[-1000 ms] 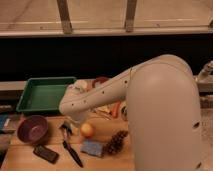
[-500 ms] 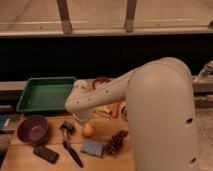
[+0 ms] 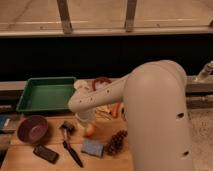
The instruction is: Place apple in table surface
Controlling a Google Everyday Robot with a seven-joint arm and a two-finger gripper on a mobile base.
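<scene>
The apple [image 3: 90,130] is small, yellow-orange, and rests on the light wooden table surface [image 3: 54,136] near the middle. My gripper [image 3: 85,120] hangs from the white arm's wrist directly over the apple's upper left and hides its top. The large white arm [image 3: 150,115] fills the right half of the camera view.
A green tray [image 3: 45,93] lies at the back left. A purple bowl [image 3: 32,129], a flat black object [image 3: 46,153] and a black brush [image 3: 70,142] lie to the left of the apple. A blue sponge [image 3: 92,148] and a dark grape bunch [image 3: 116,142] lie in front, a carrot [image 3: 116,109] behind.
The arm's wrist and gripper have moved right and down, from beside the apple to just over it. The apple has stayed in place on the table.
</scene>
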